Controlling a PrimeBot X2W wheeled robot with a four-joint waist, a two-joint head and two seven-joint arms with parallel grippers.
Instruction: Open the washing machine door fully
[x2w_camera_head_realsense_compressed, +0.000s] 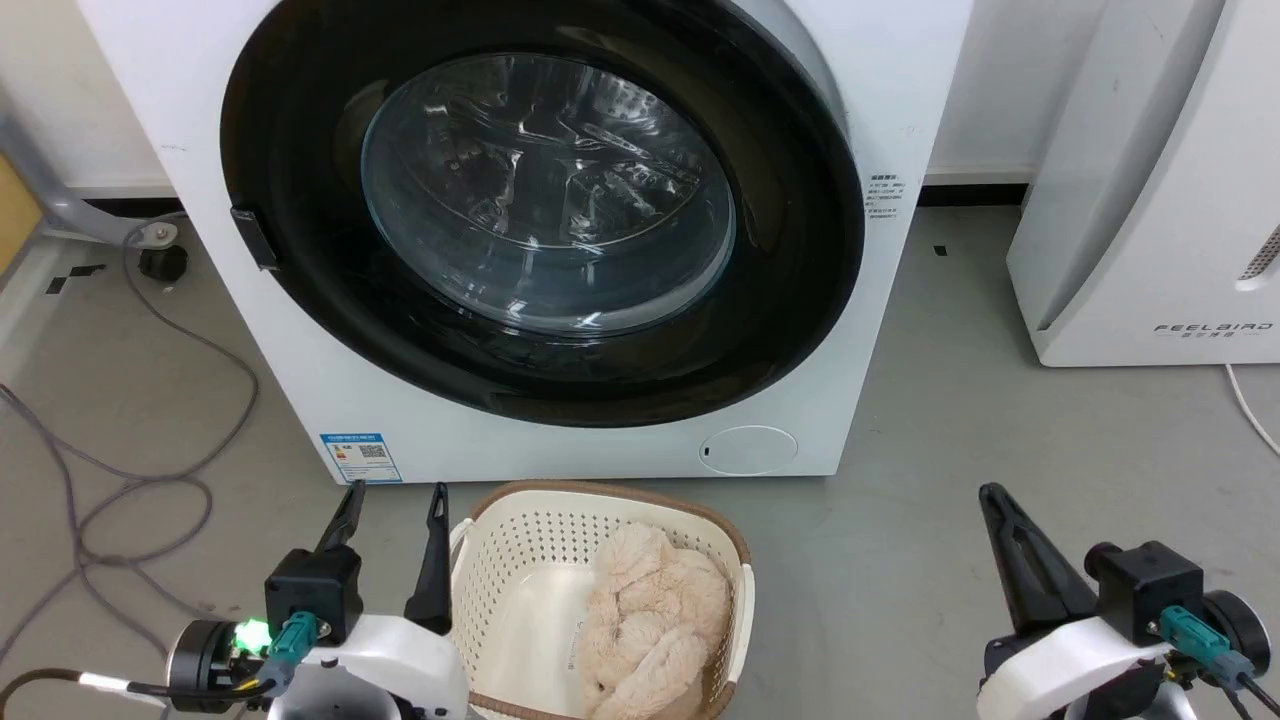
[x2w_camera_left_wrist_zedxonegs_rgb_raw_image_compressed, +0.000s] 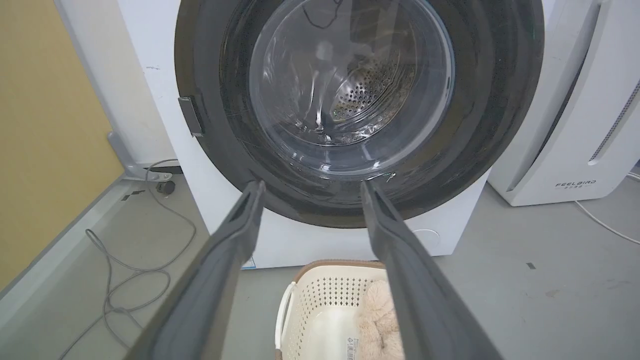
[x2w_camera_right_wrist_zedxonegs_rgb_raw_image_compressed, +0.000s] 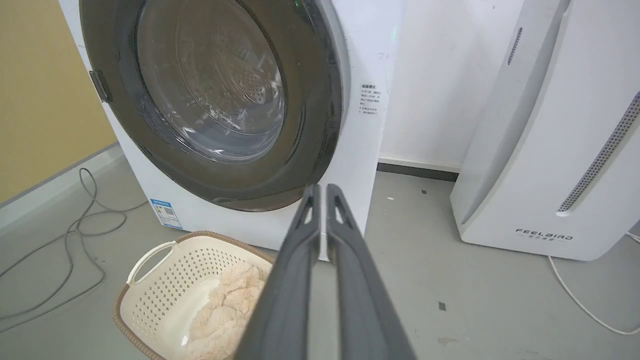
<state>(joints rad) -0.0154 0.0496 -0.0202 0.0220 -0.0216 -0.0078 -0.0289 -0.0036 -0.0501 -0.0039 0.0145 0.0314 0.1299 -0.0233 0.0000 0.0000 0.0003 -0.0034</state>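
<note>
a: where does the job stand?

b: not started, i'd say. the large round glossy black washing machine door (x2w_camera_head_realsense_compressed: 545, 190) with its bulging clear glass window looks slightly ajar, its right side standing out from the front of the big white front-loading washing machine (x2w_camera_head_realsense_compressed: 600, 455). the machine stands at the floor's far edge, by the wall.

a: and the claws?

b: the left claw (x2w_camera_head_realsense_compressed: 397, 487) is spread wide with nothing in it. it sits low at the floor's near edge, just left of the cream perforated plastic basket (x2w_camera_head_realsense_compressed: 500, 560) that holds a fluffy beige bundle (x2w_camera_head_realsense_compressed: 650, 610). the right claw (x2w_camera_head_realsense_compressed: 992, 492) has its fingers pressed together, also empty, and is well apart from the machine.

a: so which one goes in?

b: the right, i think. there's a small grey tab (x2w_camera_head_realsense_compressed: 253, 238) on the door's left edge, which i take for the hinge. that would put the free edge on the right.

a: how to do it well?

b: raise the right claw and slip its fingers behind the door's free right edge. pull that edge gently toward the robot. then follow an arc round the left side rather than hauling straight back. keep the forearm above the basket, which sits just in front of the machine.
</note>
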